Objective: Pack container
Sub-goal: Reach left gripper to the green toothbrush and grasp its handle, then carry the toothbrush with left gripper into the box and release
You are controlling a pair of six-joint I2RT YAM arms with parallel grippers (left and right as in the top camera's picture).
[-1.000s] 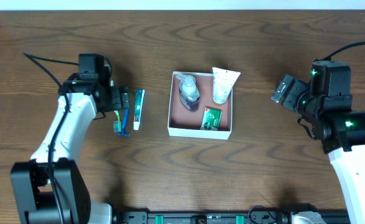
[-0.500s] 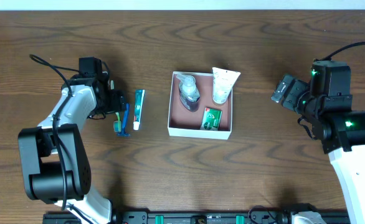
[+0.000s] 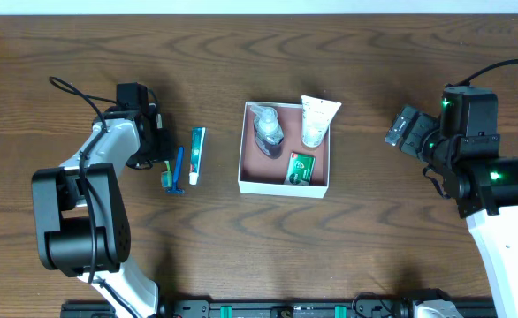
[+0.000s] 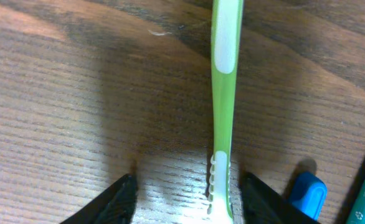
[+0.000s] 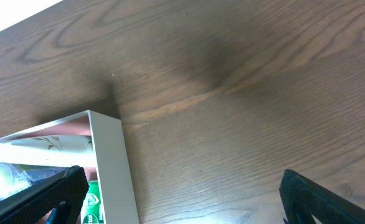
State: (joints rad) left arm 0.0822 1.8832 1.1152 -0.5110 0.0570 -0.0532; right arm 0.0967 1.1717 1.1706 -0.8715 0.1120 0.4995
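1. So, the left gripper (image 4: 189, 190) is down low over the table. Its jaws are spread fairly wide, with the green toothbrush (image 4: 225, 93) lying between them and not clamped.
2. The left arm is folded back on itself, well left of the container (image 3: 282, 187).
3. The right gripper (image 5: 182, 183) hangs wide open with nothing in it, off to the container's right. That wrist camera shows us one white corner of the container.
4. The container sits mid-table, and we count three things inside: one clear bottle (image 3: 268, 128), one white tube (image 3: 317, 119) poking over the far wall, and one green soap box (image 3: 300, 168).
5. Outside we count three more, close together: the toothbrush, one blue thing (image 3: 179, 165) we can't identify, and one toothpaste tube (image 3: 196, 154).
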